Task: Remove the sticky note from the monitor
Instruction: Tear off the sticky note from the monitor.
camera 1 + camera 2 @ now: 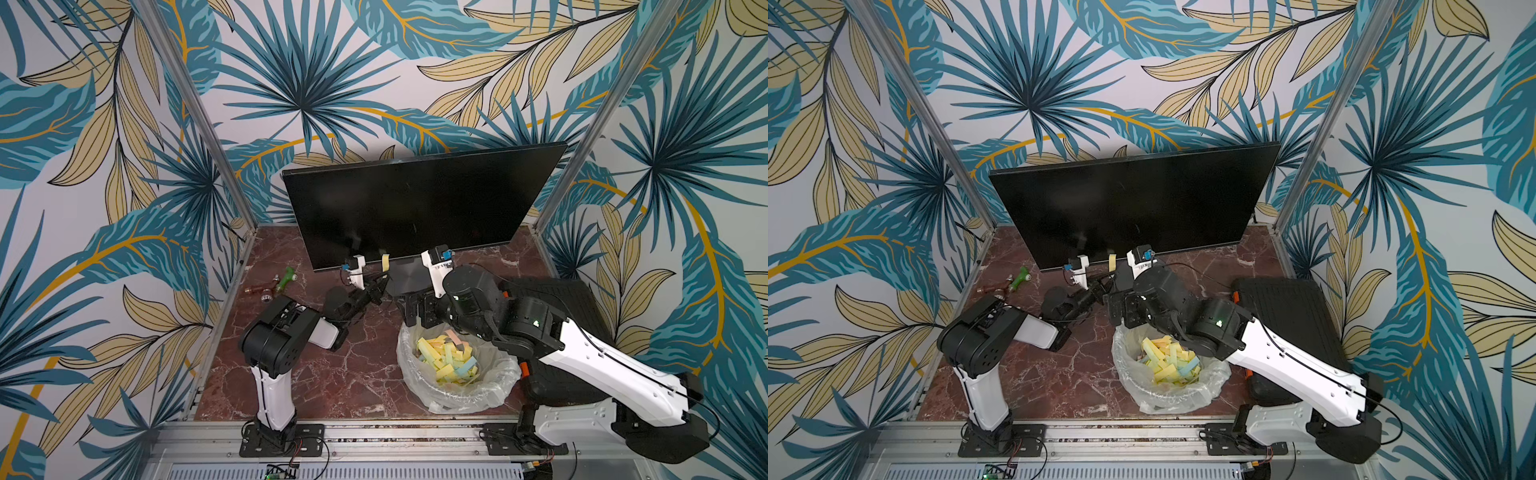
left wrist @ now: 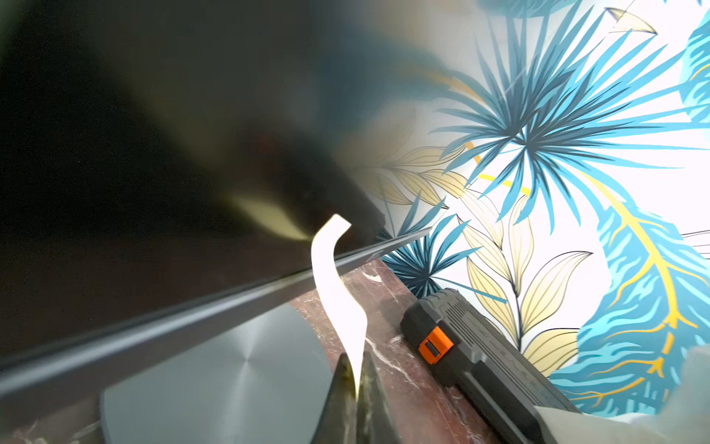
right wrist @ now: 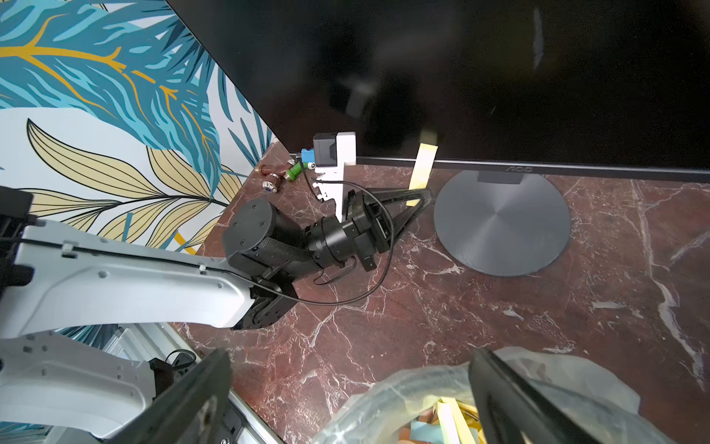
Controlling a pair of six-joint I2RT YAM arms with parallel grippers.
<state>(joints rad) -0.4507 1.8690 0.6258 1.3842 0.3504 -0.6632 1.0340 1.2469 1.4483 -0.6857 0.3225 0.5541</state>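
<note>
Left gripper (image 3: pixel 417 198) at the monitor (image 3: pixel 480 69)
You see it clamped on the sticky note (image 3: pixel 422 169) (top stuck at the monitor's lower edge); right gripper (image 3: pixel 349 355) jaws apart.

The monitor (image 1: pixel 415 199) stands at the back of the surface (image 1: pixel 332 374), its disc foot (image 3: pixel 499 223) under the screen's middle. The sticky note (image 1: pixel 385 263) hangs over the screen's lower edge, just left of the foot. Its lower end is pinched between the tips of the left claw (image 3: pixel 417 196), which reaches in from the left front. A few small items (image 1: pixel 286 278) lie at the back left, near the monitor's left corner. The lined bin (image 1: pixel 415 390) stands in front of the foot, right of centre, with loose notes (image 1: pixel 446 357) in it. The right claw (image 3: pixel 351 357) hangs over the bin's far rim, jaws apart. A ribbed case (image 1: pixel 573 299) lies along the surface's right side, behind the right arm.
</note>
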